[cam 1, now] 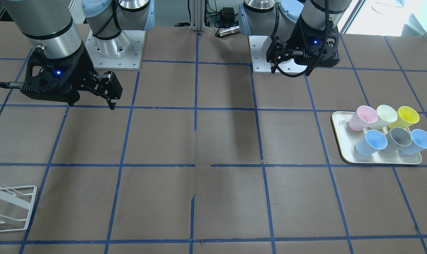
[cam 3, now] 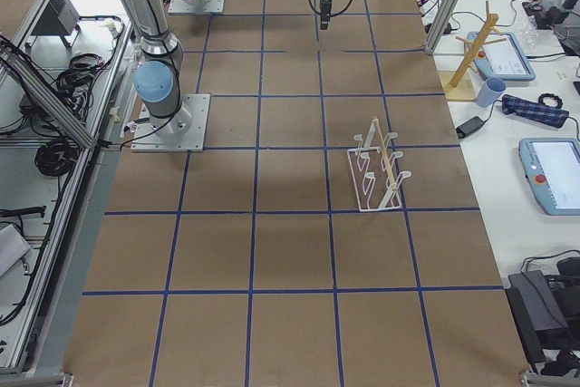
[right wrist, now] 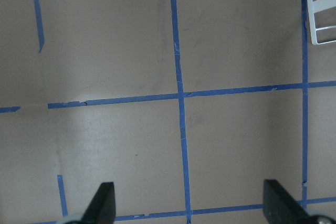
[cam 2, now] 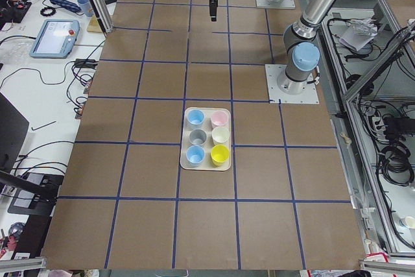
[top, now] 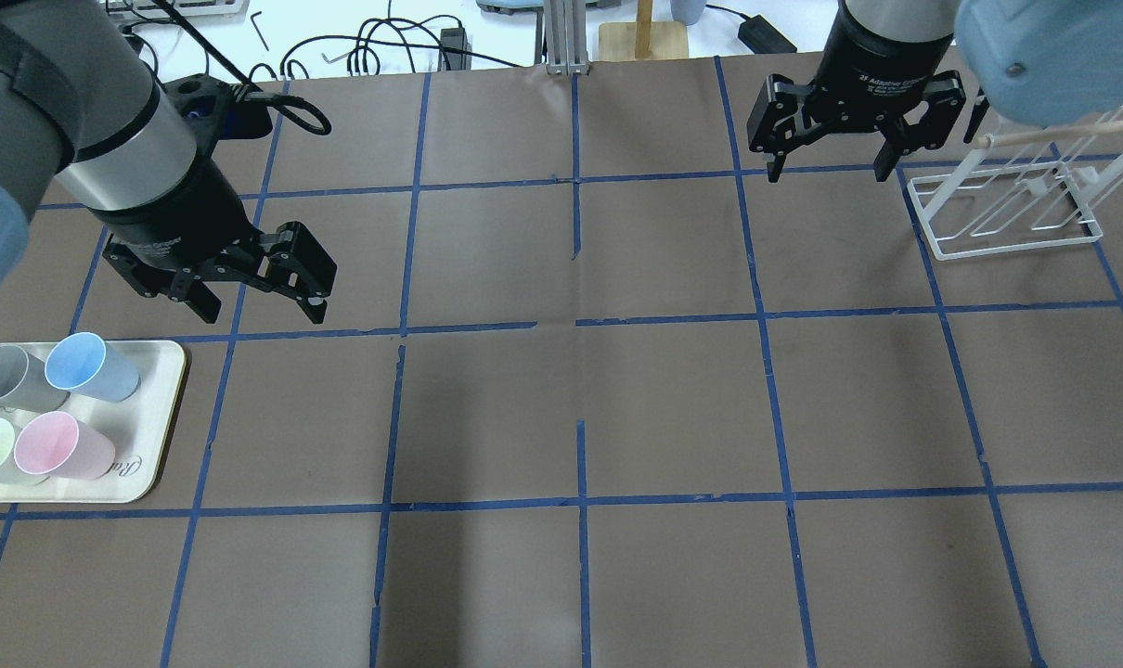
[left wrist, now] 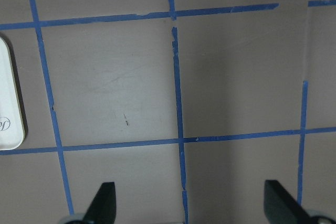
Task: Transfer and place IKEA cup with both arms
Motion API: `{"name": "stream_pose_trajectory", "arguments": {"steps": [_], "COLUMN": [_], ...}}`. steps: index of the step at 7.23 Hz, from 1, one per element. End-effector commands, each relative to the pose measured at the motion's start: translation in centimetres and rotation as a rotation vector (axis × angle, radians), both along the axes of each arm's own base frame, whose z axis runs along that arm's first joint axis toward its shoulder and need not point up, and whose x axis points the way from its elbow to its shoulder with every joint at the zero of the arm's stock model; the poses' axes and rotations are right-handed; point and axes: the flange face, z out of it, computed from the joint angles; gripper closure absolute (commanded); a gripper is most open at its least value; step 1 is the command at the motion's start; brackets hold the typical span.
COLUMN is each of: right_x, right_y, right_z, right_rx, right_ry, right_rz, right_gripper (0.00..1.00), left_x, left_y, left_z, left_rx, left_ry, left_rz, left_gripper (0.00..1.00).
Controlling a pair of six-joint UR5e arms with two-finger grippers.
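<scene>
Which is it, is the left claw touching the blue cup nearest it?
Apart. Overhead view shows bare table between the left gripper and that blue cup.

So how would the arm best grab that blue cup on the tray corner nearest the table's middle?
Probably from above, by the rim. The IKEA cup stands upright, mouth open, with the grey cup and pink cup close on two sides. Pinching its wall on a free side, one finger inside and one outside, looks safest. The left gripper hangs open nearby.
</scene>
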Motion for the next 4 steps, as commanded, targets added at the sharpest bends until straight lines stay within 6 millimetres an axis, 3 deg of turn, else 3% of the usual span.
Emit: {"name": "stream_pose_trajectory", "arguments": {"steps": [1, 4], "right_x": [-0.01, -0.01], "right_y": [-0.03, -0.06], "right_z": [0.02, -0.07], "right_rx": [-0.003, 0.001], "right_ry": [0.0, 0.0], "right_rz": [0.0, 0.0], "right_gripper": [0.0, 0.0], "left_x": [0.31, 0.24], "left_y": [-0.21, -0.29], "left_z": [-0.18, -0.16], "left_rx": [-0.008, -0.009], "left_ry": [0.001, 0.008], "left_rz": [0.007, 0.012], "left_gripper": [0.0, 0.0]}}
